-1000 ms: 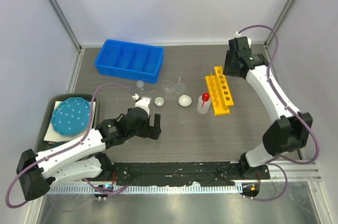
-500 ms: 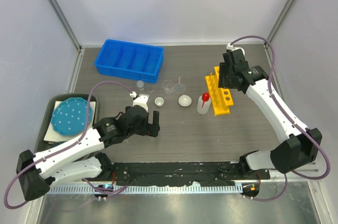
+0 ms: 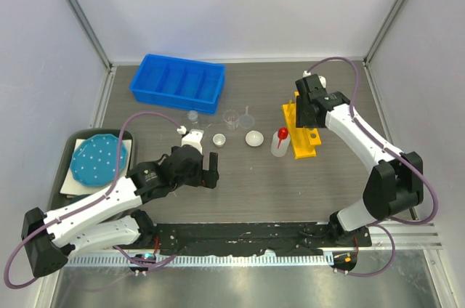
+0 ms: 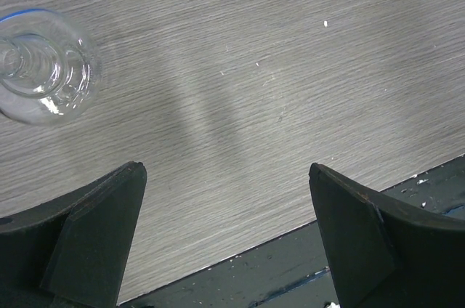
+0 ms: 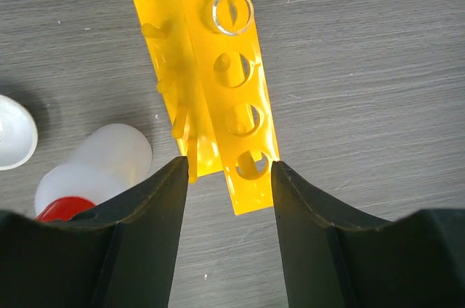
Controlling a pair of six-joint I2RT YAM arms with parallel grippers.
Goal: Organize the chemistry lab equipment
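The yellow holed rack [image 3: 301,134] lies right of centre, and one thin clear tube [image 5: 232,11] stands in a far hole. My right gripper [image 3: 305,115] hovers over the rack. In the right wrist view it [image 5: 229,170] is open, its jaws either side of the rack's [image 5: 236,97] near end. The red-capped squeeze bottle [image 3: 280,141] and the white dish [image 3: 253,138] stand left of the rack. A small beaker [image 3: 219,139], a larger beaker [image 3: 231,118], a funnel [image 3: 248,115] and a vial [image 3: 192,115] stand mid-table. My left gripper [image 3: 212,170] is open and empty, a small glass vessel [image 4: 43,65] just beyond it.
A blue divided bin [image 3: 177,83] sits at the back left. A teal dotted plate [image 3: 100,159] lies on a tray at the left edge. The table's front edge [image 4: 290,264] is right below my left gripper. The bottle [image 5: 94,166] stands close to the right gripper's left finger.
My right arm has swung from the back right, left and nearer, until the gripper is over the yellow rack. The left gripper has barely shifted.
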